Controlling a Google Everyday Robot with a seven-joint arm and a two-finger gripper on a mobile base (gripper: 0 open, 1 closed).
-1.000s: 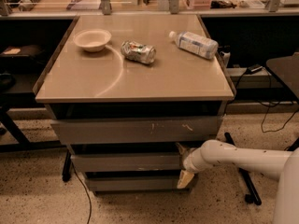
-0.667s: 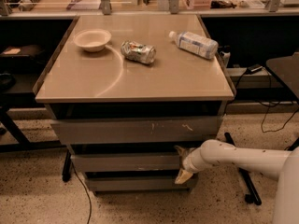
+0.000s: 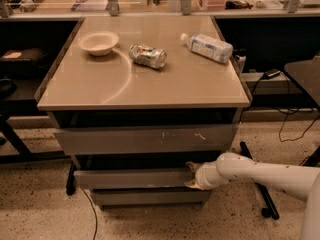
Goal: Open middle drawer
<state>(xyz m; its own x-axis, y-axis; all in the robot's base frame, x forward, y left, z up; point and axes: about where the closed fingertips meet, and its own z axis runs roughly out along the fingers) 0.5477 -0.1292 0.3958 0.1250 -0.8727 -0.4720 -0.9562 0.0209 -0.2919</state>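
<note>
One tool (image 3: 192,176) (grip unclear) touches right end of middle drawer (image 3: 132,179); bottle (image 3: 207,47) label unreadable.

Gripper (image 3: 192,176) at middle drawer (image 3: 132,178) R end; bowl (image 3: 98,42), can (image 3: 147,55), bottle (image 3: 207,47) on table (image 3: 150,86).

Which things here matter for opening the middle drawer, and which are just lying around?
For the job: middle drawer; gripper, at the right end of that drawer's front.
Lying about on the tabletop: bowl, crushed can, plastic bottle.
</note>
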